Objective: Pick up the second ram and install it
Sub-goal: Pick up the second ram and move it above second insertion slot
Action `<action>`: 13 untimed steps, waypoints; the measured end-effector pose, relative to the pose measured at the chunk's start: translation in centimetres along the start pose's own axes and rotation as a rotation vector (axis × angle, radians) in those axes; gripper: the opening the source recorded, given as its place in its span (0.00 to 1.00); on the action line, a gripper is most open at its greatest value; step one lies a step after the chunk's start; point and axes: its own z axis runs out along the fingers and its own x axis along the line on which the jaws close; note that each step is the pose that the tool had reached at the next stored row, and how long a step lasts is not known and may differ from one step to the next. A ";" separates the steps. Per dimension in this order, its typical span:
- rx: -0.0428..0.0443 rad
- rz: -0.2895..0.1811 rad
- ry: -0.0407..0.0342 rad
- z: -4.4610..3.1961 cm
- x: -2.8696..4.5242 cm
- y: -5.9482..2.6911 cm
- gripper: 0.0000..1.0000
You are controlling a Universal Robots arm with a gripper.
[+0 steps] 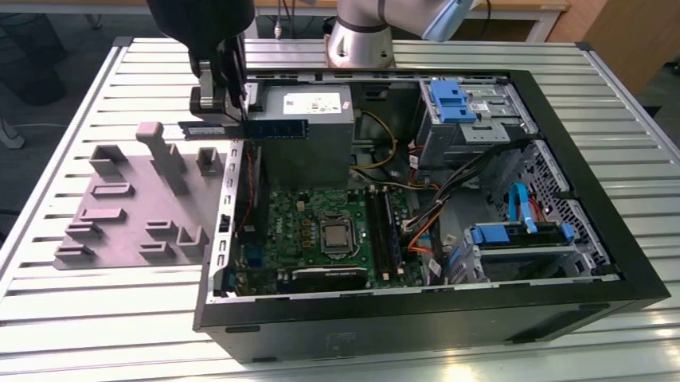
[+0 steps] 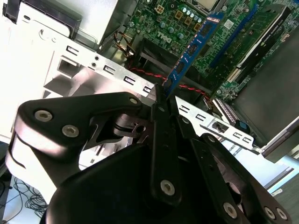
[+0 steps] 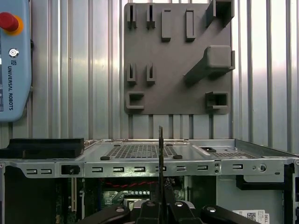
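Observation:
The second ram (image 1: 266, 128), a slim dark stick with a pale label, hangs level above the open computer case's edge on the exterior view's left. My gripper (image 1: 220, 119) is shut on the middle of it. In the second wrist view the ram (image 2: 191, 49) juts out from between the shut black fingers (image 2: 161, 112) toward the green motherboard (image 2: 187, 18). In the first wrist view the ram (image 3: 160, 154) shows edge-on as a thin upright line above the gripper (image 3: 160, 205). The motherboard's long black slots (image 1: 384, 231) lie lower in the case, apart from the ram.
The open black case (image 1: 595, 239) holds a power supply (image 1: 308, 127), cables and blue-tabbed drive bays (image 1: 457, 99). A grey fixture plate (image 1: 138, 207) with upright blocks lies beside the case on the slatted table (image 1: 85, 318). A teach pendant (image 3: 14, 60) rests on the table.

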 end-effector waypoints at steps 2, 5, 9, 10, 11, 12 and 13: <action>0.0000 0.000 0.0000 0.00 0.00 -0.05 0.14; 0.0000 0.000 0.0000 0.00 0.00 -0.15 0.14; -0.0001 0.000 0.0001 0.00 -0.01 -0.30 0.14; 0.0000 0.000 0.0000 0.00 -0.01 -0.34 0.14; 0.0000 0.000 0.0000 0.00 -0.01 -0.38 0.14; 0.0000 0.000 0.0000 0.00 -0.01 -0.43 0.14; 0.0000 0.000 0.0000 0.00 -0.01 -0.48 0.14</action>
